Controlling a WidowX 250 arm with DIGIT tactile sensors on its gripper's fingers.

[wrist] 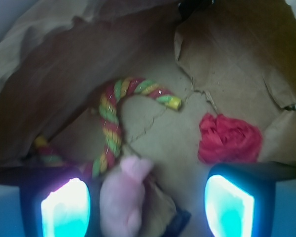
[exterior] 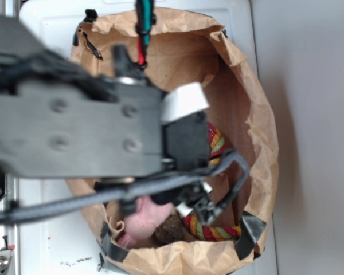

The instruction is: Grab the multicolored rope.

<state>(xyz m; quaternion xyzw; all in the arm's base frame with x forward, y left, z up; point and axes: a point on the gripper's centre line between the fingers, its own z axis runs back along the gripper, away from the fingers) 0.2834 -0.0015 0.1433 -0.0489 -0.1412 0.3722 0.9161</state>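
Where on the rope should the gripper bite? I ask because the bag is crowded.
Judging by the wrist view, take the rope on its straight run below the bend, coming straight down with the open gripper across the cord. That stretch lies flat on bare paper, apart from the red cloth. Lower down, the pink toy crowds it, and the hooked end curves away.

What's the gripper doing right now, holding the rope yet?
Gripper: open, holding nothing. The pink plush toy lies below the jaws; the multicolored rope lies ungrasped on the paper bag's floor.
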